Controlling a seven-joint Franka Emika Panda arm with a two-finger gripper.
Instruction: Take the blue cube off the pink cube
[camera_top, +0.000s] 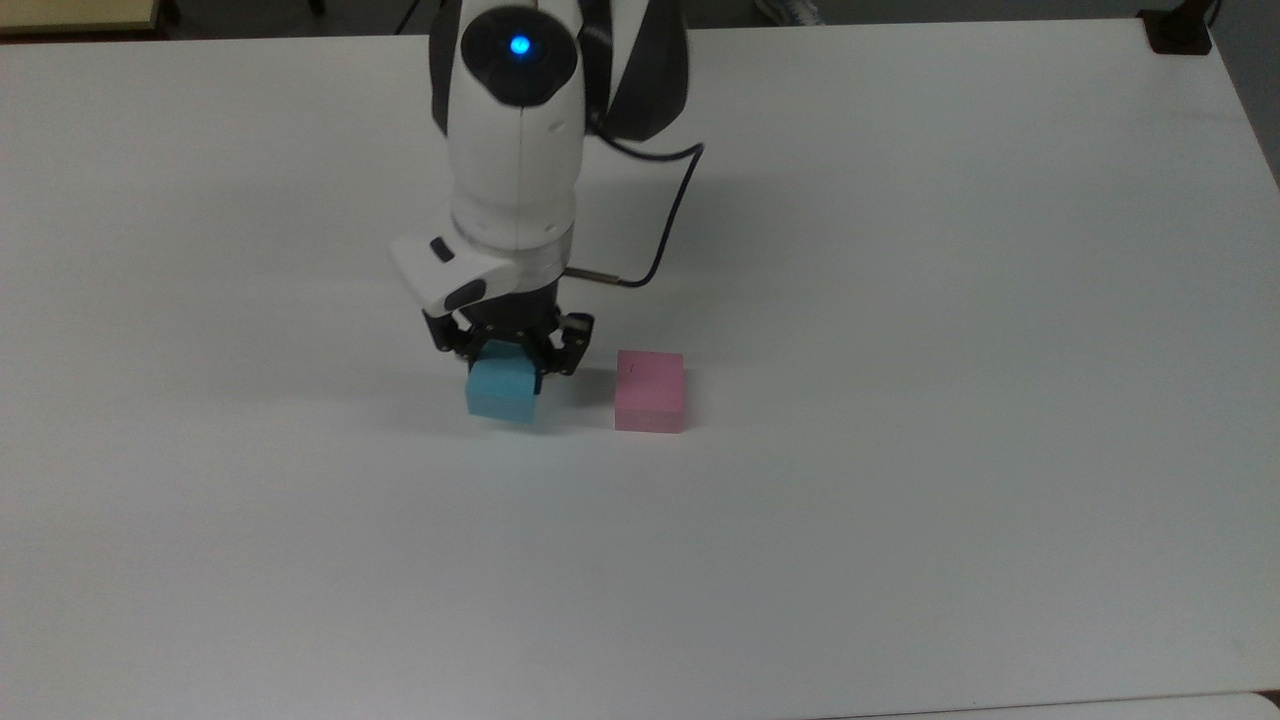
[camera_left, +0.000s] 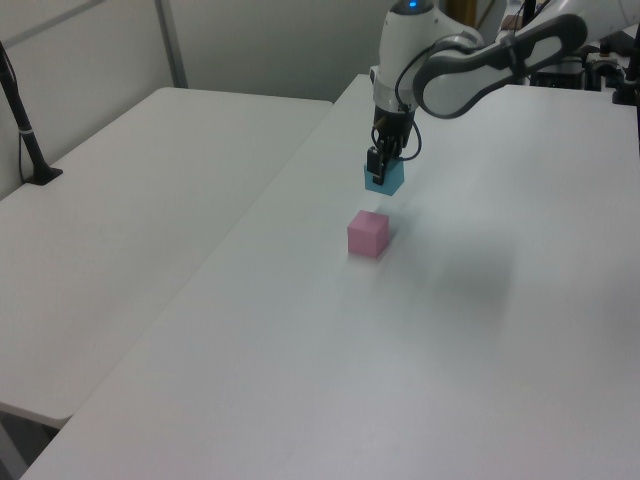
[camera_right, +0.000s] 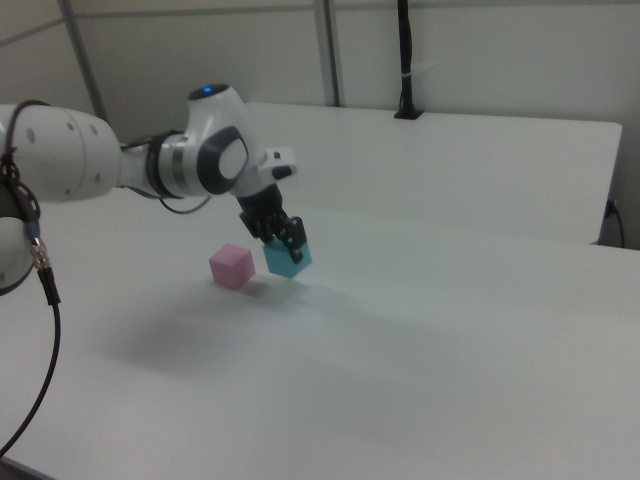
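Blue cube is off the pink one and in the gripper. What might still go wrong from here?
The blue cube hangs tilted in the gripper, apparently above the table, so on release it may tumble or bounce. It is also held close beside the pink cube, on the top view's left, so a careless set-down could roll it against that cube.

blue cube (camera_top: 501, 389) in the tool (camera_top: 508, 362), off the table (camera_top: 900, 500), at the top view's left of pink cube (camera_top: 650, 391)
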